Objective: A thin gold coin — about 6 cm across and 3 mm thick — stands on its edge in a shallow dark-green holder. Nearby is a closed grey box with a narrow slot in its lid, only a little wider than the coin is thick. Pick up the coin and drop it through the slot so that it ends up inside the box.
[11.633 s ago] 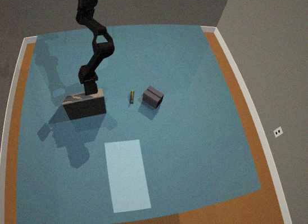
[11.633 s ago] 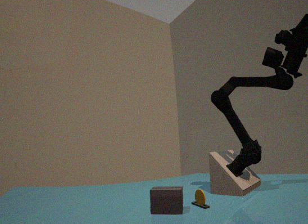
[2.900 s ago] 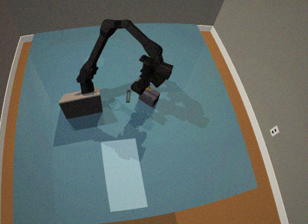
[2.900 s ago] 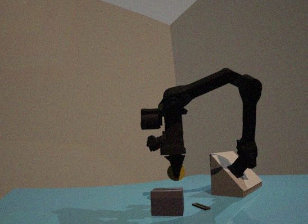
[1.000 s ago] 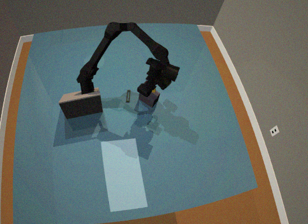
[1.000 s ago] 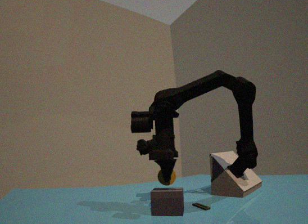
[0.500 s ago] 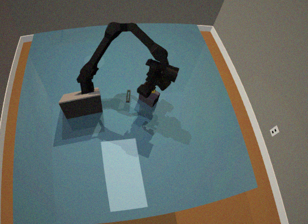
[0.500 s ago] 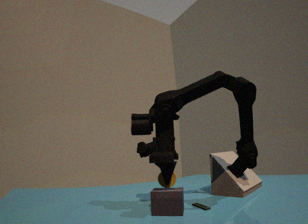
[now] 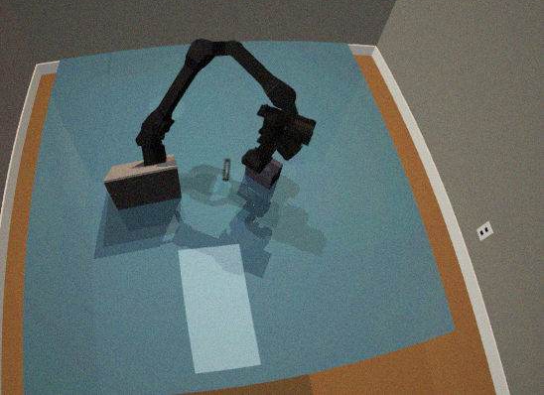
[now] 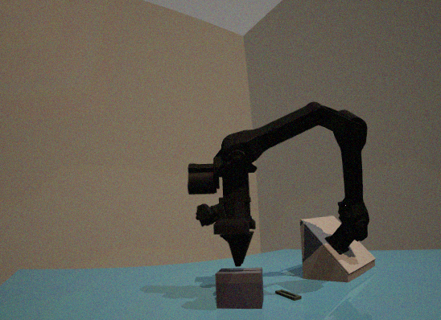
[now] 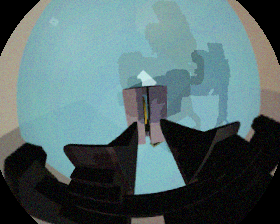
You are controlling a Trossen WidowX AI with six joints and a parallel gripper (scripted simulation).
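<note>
1. you can't see the coin (image 11: 145, 108) whole in any view — in the wrist view only a thin yellow-green sliver shows, standing edge-on in the dark slot of the grey box (image 11: 145, 110) at the centre of the frame, apart from the fingers.
2. in the exterior view no gold shows at all; the gripper (image 10: 239, 262) hangs point-down just above the lid of the box (image 10: 239, 288), its tips merging into one dark wedge, so the gap between them is hard to read there.
3. in the top view the wrist and camera housing cover most of the box (image 9: 268, 174); only a purplish-grey corner shows at centre frame, and the slot is hidden.
4. the fingers stand partly open, roughly a third of the way, and grip nothing — in the wrist view the two dark fingers splay to either side of the box.
5. the holder (image 10: 288, 294) lies low and flat just right of the box in the exterior view, a small dark rectangular strip; its green is barely readable. in the top view it (image 9: 226, 169) is a thin upright outline just left of the gripper.
6. the box is a plain matte cuboid; the arm is blocky matte black; its base sits on a pale wedge-shaped block (image 10: 335, 250) on the glossy blue table (image 9: 347, 264).
</note>
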